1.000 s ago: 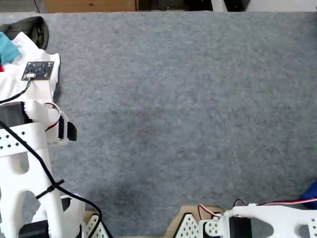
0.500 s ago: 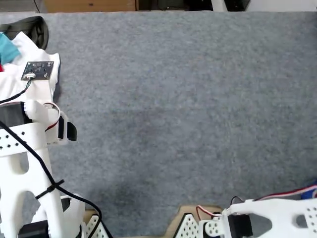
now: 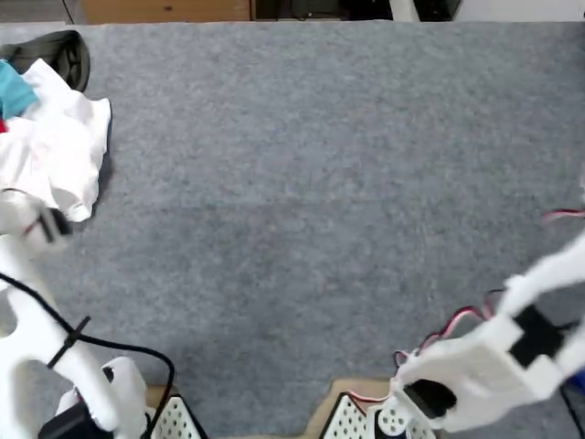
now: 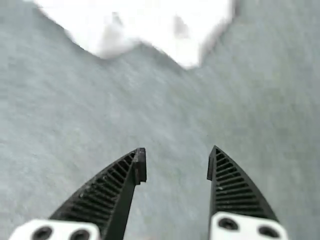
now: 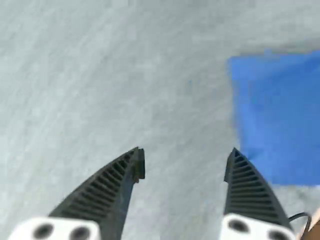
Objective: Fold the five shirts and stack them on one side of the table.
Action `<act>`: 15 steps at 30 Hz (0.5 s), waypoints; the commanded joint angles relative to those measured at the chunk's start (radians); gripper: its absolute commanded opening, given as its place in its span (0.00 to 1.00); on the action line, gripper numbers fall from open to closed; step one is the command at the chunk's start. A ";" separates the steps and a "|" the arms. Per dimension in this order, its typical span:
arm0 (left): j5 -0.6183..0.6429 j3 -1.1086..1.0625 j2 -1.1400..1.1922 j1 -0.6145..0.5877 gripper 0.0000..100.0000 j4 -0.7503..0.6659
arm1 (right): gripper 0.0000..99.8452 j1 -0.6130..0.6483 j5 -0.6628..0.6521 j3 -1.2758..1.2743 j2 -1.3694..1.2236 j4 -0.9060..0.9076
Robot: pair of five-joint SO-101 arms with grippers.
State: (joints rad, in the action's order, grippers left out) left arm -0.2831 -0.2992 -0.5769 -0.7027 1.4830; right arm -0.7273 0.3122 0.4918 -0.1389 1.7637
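Both arms have left their posts, and the shirt heap is not yet folded.
Across your grey mat [image 3: 320, 183], the left arm [image 3: 37, 302] has swung left, close to the white shirt [image 3: 59, 146], which lies crumpled with others at the far left corner. The right arm [image 3: 498, 357] has swung up and forward. Your left gripper [image 4: 176, 162] and right gripper [image 5: 186, 162] both gape, holding nothing.

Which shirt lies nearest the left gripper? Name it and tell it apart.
The white shirt, just ahead of the open left gripper. The teal shirt and dark shirt lie beyond it in the pile; the blue shirt is by the right gripper.
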 commanded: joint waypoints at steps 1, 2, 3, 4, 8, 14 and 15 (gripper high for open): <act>0.008 0.044 0.012 -0.098 0.21 -0.193 | 0.27 0.203 0.075 -0.107 0.133 0.018; 0.008 0.040 0.033 -0.112 0.21 -0.247 | 0.27 0.254 0.098 -0.117 0.142 0.017; 0.009 0.034 0.065 -0.121 0.21 -0.301 | 0.27 0.300 0.120 -0.120 0.145 0.017; 0.009 0.029 0.104 -0.126 0.21 -0.350 | 0.27 0.343 0.140 -0.119 0.145 0.017; 0.011 0.043 0.286 -0.123 0.21 -0.483 | 0.27 0.478 0.206 -0.119 0.145 -0.002; 0.068 0.193 0.553 -0.120 0.21 -0.526 | 0.27 0.588 0.278 -0.120 0.145 -0.026; 0.078 0.230 0.601 -0.118 0.21 -0.528 | 0.27 0.601 0.287 -0.120 0.145 -0.026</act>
State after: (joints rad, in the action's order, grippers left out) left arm -0.2355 -0.1979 -0.0660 -0.8193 0.9766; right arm -0.1688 0.5669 0.3751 -0.0545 1.7530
